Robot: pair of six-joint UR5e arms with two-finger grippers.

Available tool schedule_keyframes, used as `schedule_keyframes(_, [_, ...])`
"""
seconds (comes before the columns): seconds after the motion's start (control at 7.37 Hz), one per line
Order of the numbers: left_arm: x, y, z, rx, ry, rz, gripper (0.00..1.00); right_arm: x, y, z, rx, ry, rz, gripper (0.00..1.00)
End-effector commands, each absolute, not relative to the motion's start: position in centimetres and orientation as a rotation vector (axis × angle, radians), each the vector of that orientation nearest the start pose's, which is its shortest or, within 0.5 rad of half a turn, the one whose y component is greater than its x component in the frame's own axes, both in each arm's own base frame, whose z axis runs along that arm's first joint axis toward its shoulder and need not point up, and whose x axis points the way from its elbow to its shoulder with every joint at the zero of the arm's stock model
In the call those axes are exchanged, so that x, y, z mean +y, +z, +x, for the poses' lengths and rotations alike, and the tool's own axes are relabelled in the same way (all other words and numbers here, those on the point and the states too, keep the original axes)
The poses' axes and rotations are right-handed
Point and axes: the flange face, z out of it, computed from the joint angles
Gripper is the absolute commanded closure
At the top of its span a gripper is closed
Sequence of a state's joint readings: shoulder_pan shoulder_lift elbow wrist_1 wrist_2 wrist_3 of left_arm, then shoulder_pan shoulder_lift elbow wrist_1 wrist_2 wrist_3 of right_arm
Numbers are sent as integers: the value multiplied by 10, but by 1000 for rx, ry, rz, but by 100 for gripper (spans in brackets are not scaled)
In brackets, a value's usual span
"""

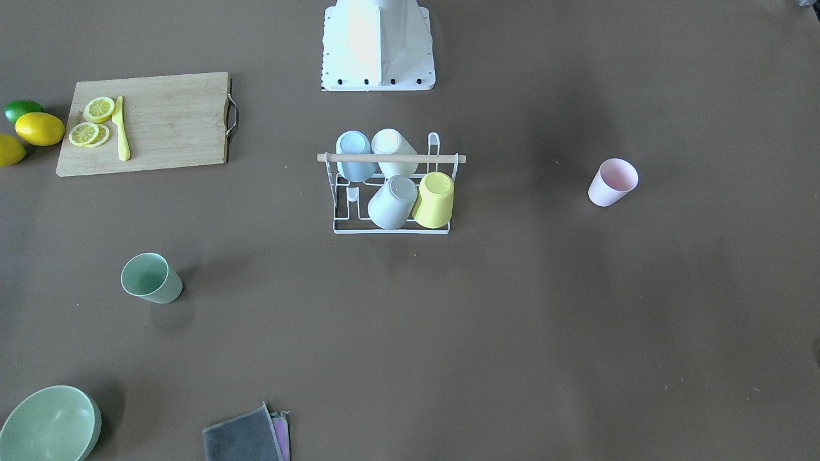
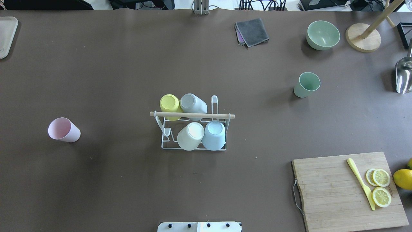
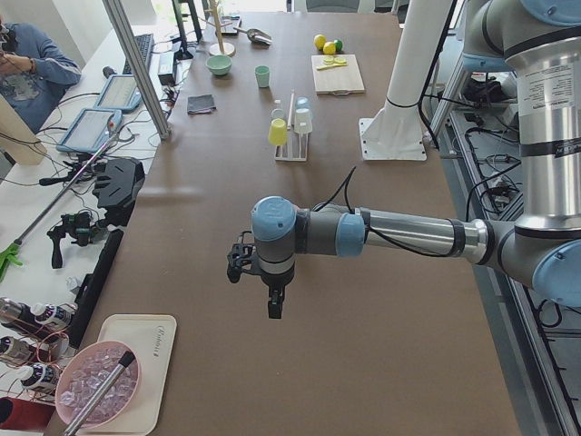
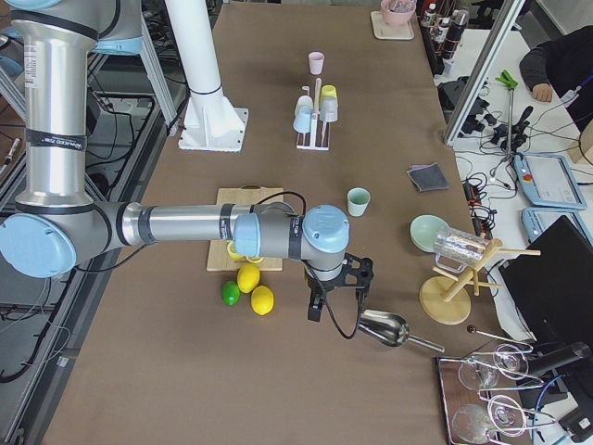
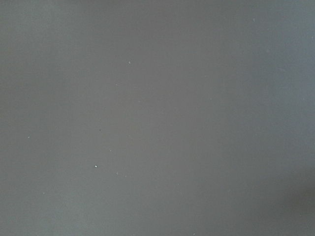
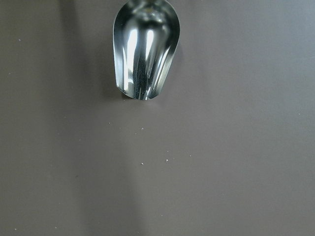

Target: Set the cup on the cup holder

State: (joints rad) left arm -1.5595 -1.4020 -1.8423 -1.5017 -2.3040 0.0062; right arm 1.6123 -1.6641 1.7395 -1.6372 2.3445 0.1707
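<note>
The white wire cup holder (image 1: 391, 158) with a wooden rod stands mid-table, also in the overhead view (image 2: 192, 115). Several cups hang upside down on it: yellow, grey, white and blue. A pink cup (image 2: 63, 130) stands alone on the robot's left side. A green cup (image 2: 306, 84) stands alone at the far right. My left gripper (image 3: 272, 304) hangs above bare table near the left end, far from the pink cup. My right gripper (image 4: 315, 311) hangs near the right end, above a metal scoop. Both show only in the side views; the right one is wide open, but I cannot tell whether the left one is open or shut.
A wooden cutting board (image 2: 349, 190) with lemon slices and a yellow knife lies at the near right, lemons (image 2: 403, 178) beside it. A green bowl (image 2: 323, 34), a grey cloth (image 2: 252, 31), a metal scoop (image 6: 146, 49) and a wooden stand (image 2: 363, 37) are at the far right.
</note>
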Motion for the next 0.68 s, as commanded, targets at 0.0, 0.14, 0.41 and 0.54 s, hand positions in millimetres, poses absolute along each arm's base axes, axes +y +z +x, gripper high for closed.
schedule_keyframes(0.0, [-422, 612, -61, 733, 30, 30, 2, -449, 627, 82, -773, 199, -42, 0])
schedule_keyframes(0.14, [-422, 612, -62, 733, 28, 31, 2, -449, 626, 82, -773, 196, -42, 0])
schedule_keyframes(0.41, [-422, 611, -62, 733, 28, 31, 2, -458, 615, 73, -770, 169, -28, 0])
schedule_keyframes(0.54, [-422, 611, -62, 733, 28, 31, 2, -459, 615, 72, -771, 169, -26, 0])
